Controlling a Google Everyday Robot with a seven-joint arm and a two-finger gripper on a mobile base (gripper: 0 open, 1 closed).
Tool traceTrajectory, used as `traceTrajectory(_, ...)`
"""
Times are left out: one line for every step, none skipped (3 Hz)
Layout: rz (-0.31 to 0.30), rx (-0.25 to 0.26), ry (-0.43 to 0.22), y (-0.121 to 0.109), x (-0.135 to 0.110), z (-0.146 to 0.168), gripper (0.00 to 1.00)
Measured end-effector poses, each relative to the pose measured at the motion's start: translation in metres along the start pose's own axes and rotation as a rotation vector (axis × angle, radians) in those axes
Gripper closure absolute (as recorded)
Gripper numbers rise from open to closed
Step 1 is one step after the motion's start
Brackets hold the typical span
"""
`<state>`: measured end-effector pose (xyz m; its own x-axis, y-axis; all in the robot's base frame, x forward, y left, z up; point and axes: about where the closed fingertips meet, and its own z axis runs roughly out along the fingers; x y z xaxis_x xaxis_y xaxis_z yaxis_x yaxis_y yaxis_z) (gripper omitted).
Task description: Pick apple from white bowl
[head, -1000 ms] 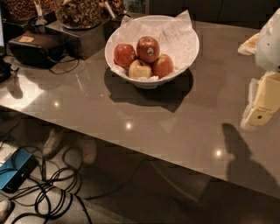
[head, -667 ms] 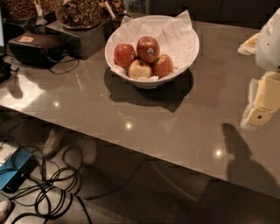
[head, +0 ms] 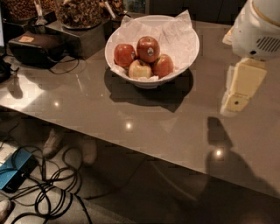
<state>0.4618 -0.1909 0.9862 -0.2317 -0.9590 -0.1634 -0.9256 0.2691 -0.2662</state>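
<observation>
Glossy brown tabletop, with a tangle of black cables on the floor below at the left. Up top on the far left there's a dark case, with jars of nuts behind it. Around the middle sits the white bowl, paper-lined, holding four apples (three reddish, one paler). At the right edge the robot's hand hangs over the tabletop, well apart from the bowl. Honestly can't tell if it's open or closed.

Office break-room counter: nut jars, floor cables; fingers hang at right.
</observation>
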Motion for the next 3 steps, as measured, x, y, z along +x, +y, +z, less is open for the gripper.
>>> traceTrajectory(-0.044,-0.003,0.016,-0.0075,-0.0247,-0.0002,0.0)
traceTrajectory(-0.046,0.011,0.007,-0.0095,-0.0275,-0.0013,0.0)
traceTrajectory(-0.046,0.011,0.007,-0.0095,-0.0275,-0.0013,0.0)
